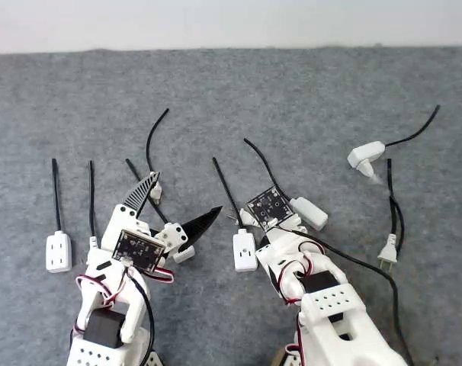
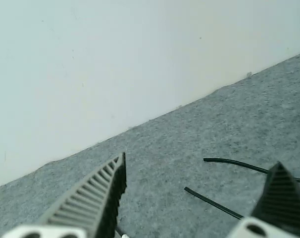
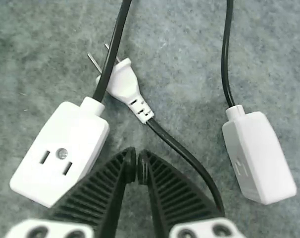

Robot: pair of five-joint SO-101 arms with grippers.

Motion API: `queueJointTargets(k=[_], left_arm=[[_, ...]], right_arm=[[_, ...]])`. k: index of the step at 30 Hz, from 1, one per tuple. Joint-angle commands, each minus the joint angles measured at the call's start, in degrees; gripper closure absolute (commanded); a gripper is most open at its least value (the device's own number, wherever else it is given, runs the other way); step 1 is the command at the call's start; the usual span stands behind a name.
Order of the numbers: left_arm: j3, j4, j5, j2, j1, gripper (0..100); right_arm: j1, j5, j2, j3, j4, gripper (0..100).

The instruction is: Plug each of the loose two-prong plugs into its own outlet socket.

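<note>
Grey carpeted table [image 1: 307,99], high view: my left jaws gape wide, holding nothing. Left wrist: wide too, just carpet and cords beyond. Right wrist: right jaws pinched shut, empty. The plug [image 3: 124,82] lies just ahead of the tips, long axis oblique, prongs pointing away, socket [image 3: 61,153] just beside. Right arm's nearer, I'd say.

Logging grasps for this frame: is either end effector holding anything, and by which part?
Nothing is held. The left end effector is open and empty. The right end effector is shut with nothing between its tips, just short of the white plug.
</note>
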Motion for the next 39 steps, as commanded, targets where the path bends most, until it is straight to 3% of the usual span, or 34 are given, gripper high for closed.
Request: queueJointTargets(k=[1,20,23,26,30,39], left_arm=[[-0.9,-1.8,-0.4,-0.9,0.2,59],[-0.9,-1.7,-0.4,-0.9,-0.2,59],[-1.0,-1.7,-0.4,-0.9,-0.2,59],[-1.0,-1.7,-0.4,-0.9,-0.2,59],[-1.0,-1.8,-0.4,-0.9,-0.2,59],[-1.2,-1.7,-0.4,-0.9,-0.2,59]], right_arm=[[0.7,0.8,0.1,-0.3,-1.3,99.0],[-0.4,0.4,0.1,-4.2,-2.5,99.0],[0.0,-4.0,-0.4,-11.4,4.0,99.0],[-1.7,-8.1,-3.0,-21.4,16.7,99.0],[-4.5,-4.8,-8.8,-34.5,32.3,99.0],[-6.3,-1.8,-8.7,-41.1,35.6,99.0]])
